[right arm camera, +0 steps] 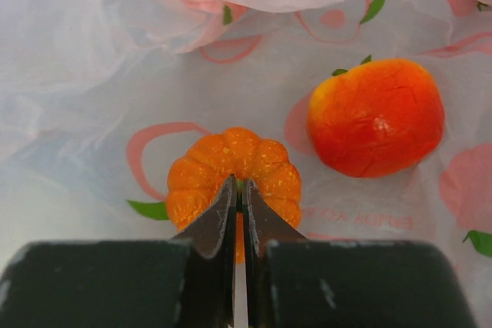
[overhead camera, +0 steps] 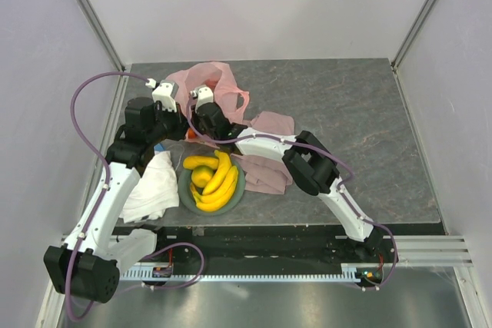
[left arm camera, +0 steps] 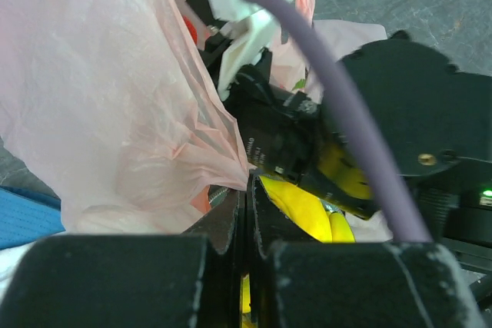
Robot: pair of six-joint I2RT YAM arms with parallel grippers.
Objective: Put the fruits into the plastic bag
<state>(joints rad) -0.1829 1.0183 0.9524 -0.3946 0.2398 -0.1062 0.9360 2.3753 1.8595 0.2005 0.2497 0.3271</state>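
The left gripper [left arm camera: 246,197] is pinching the gathered film of the bag [left arm camera: 115,97], its fingers pressed together on it; the right gripper [right arm camera: 238,193] is reaching inside the bag, its fingers drawn together to a thin slit, their tips at the tangerine [right arm camera: 231,163], though I cannot tell whether they are pinching it; the tangerine is lying on the bag's film, the red fruit [right arm camera: 377,117] lying near it, apart; the bananas [overhead camera: 221,178] are sitting on the plate [overhead camera: 183,190], near the bag.
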